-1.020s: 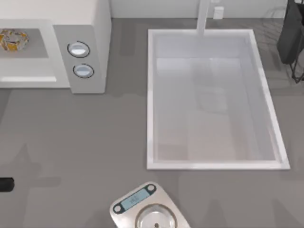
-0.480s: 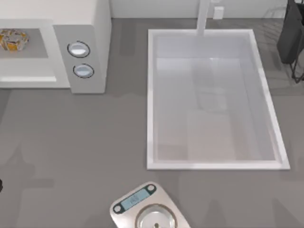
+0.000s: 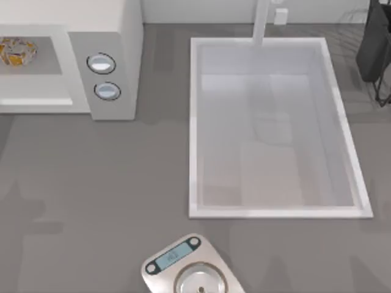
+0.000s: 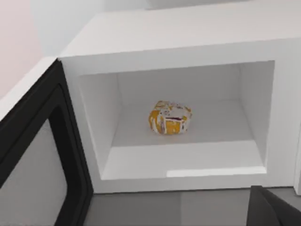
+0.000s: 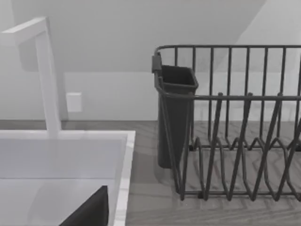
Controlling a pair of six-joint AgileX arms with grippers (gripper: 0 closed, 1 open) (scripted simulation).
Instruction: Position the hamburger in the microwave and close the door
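The hamburger (image 3: 13, 50) (image 4: 170, 117), a small round bun with orange-yellow and white patches, lies on the floor of the microwave's cavity, near the middle. The white microwave (image 3: 116, 24) (image 4: 188, 33) stands at the table's far left, its two round knobs (image 3: 104, 77) stacked on the side panel. Its door (image 4: 37, 155), dark-framed on the inside with a greyish window, is swung wide open beside the cavity. A dark piece of my left gripper (image 4: 275, 209) sits in front of the opening, well apart from the hamburger. A dark piece of my right gripper (image 5: 89, 212) hangs over the sink's edge.
A large white sink basin (image 3: 194, 122) with a white faucet (image 3: 261, 21) (image 5: 47, 75) takes up the table's middle and right. A steel scale (image 3: 189, 274) sits at the front edge. A dark wire dish rack (image 3: 376, 49) (image 5: 235, 122) with a cup holder stands at the far right.
The dark tip of my left arm at the top view's left edge has drawn back out of that view. The hamburger, microwave and door have not moved.
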